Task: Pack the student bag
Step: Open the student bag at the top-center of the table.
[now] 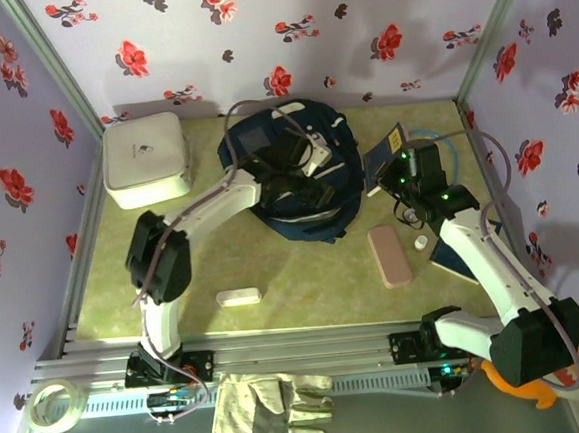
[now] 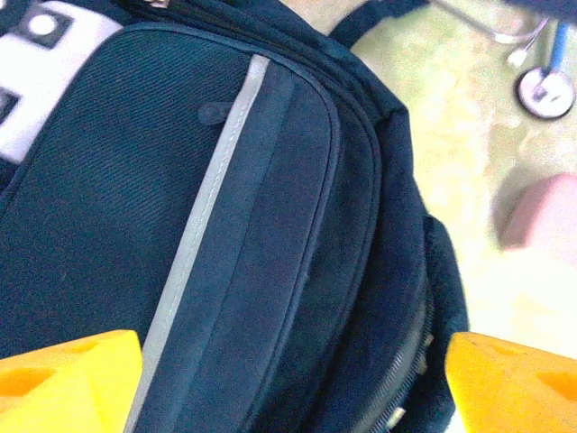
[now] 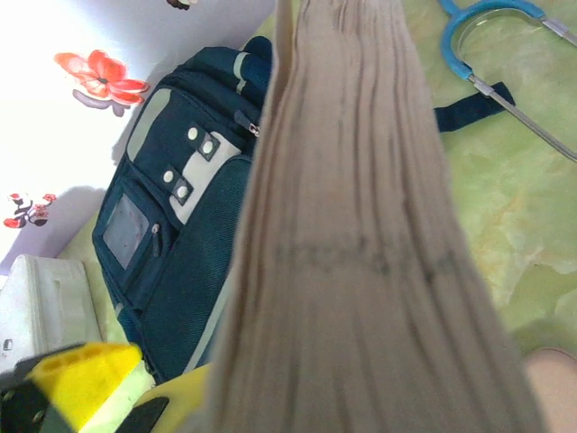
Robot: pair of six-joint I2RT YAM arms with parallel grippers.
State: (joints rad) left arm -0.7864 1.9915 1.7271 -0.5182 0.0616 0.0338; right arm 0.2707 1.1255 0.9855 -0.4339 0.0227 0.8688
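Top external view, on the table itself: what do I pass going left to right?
white rounded box → student bag → pink case

Navy student bag [image 1: 315,219], flat, front up

White box [image 1: 146,160] far left; pink case [image 1: 389,256] right; glove [image 1: 270,409] nearest, front centre.

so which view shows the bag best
Top external: the whole bag lies in frame, though the left arm crosses its middle. Left wrist gives a close-up of its fabric; right wrist shows its front, half hidden by a book.
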